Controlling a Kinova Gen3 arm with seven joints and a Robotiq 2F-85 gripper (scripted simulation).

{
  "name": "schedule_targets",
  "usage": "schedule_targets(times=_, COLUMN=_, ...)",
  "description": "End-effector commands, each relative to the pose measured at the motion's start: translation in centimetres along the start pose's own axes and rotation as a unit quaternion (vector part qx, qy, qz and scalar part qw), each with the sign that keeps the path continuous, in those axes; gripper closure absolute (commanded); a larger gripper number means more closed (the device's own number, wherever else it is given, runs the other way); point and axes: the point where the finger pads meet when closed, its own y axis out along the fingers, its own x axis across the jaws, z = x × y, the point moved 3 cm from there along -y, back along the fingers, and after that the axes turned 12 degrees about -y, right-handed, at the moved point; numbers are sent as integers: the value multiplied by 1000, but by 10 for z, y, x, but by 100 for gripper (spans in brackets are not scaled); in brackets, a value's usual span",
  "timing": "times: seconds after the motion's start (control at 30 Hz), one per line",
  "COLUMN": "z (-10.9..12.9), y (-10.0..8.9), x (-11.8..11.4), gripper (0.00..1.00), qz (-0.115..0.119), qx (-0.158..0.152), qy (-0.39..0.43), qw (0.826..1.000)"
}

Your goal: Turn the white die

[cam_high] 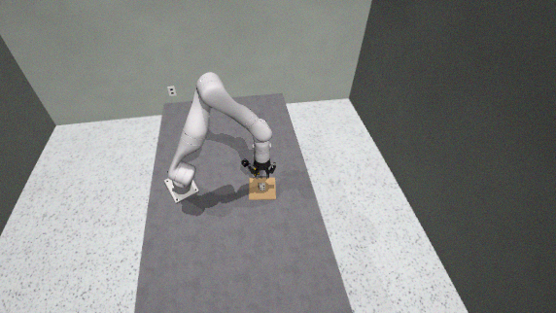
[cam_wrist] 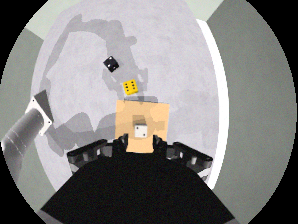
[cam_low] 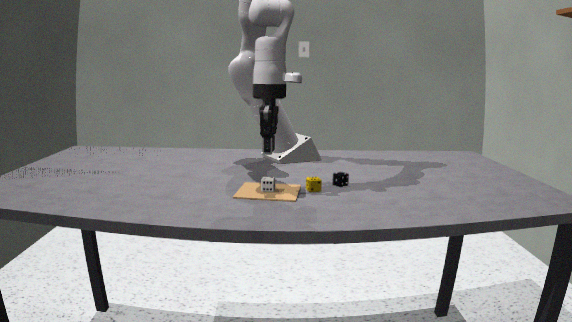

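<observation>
Below the pincer (cam_low: 268,147), which hangs half-closed and grasps nothing, the white die (cam_low: 268,184) lies flat on the tan mat (cam_low: 286,193) of the worktop (cam_low: 150,184) (well apart from the fingertips), so the coming move is, I judge, a straight descent.

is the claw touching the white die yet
Apart. The exterior view shows the claw hanging well above the white die, with bare table visible between the fingertips and the die, which sits on the mat.

yellow die (cam_low: 313,184) beside mat (cam_low: 287,194), black die (cam_low: 340,179) beyond
</observation>
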Motion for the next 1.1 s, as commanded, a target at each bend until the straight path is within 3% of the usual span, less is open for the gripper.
schedule_targets(times=0.0, z=0, y=1, x=0, gripper=54, qz=0, qx=0, qy=0, qw=1000)
schedule_targets(times=1.07, z=0, y=39, x=0, gripper=54, qz=0, qx=0, qy=0, qw=1000)
